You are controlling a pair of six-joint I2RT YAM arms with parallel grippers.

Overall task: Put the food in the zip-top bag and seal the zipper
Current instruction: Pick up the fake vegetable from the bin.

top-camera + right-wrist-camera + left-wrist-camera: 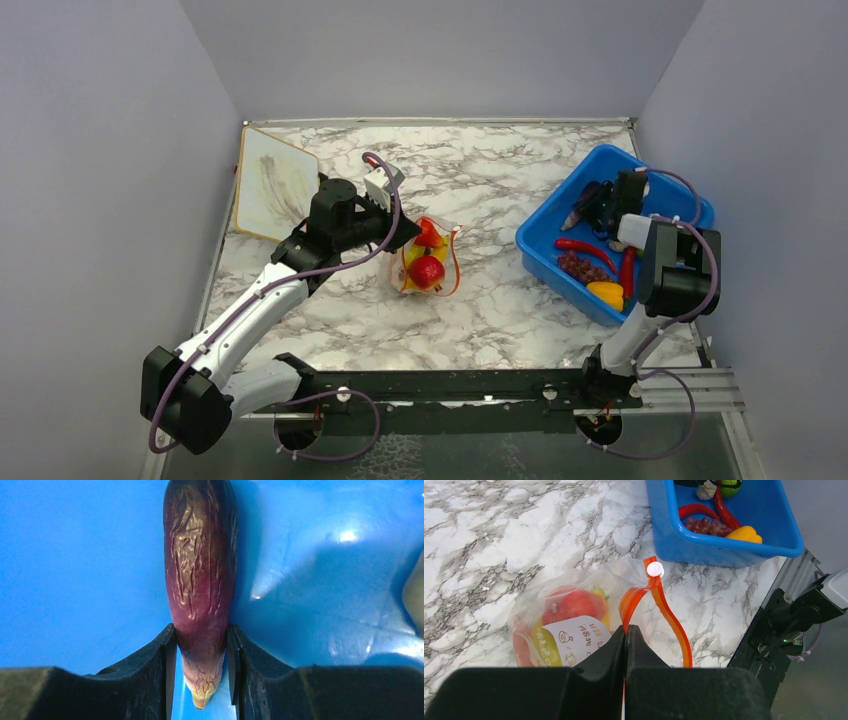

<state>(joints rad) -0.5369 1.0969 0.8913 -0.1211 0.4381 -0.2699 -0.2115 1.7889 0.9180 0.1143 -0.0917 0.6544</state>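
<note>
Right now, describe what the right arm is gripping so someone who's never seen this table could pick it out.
Find the blue bin on the right of the marble table; at its far end the right gripper has its jaws closed on the eggplant. It is long, dark purple and wrinkled with a pale tip, unlike the red chili, grapes and yellow piece beside it.

Two matching arms were picked out. The left arm (250,308) was built of slim white links joined by chunky black housings, and the right arm (680,270) was finished in the same white and black. A thin purple cable (397,200) was strung along each. The left pincer (625,630) and right pincer (202,645) were formed of matte black, wedge-shaped fingers. Both bases were fixed to a black rail (450,385).
</note>
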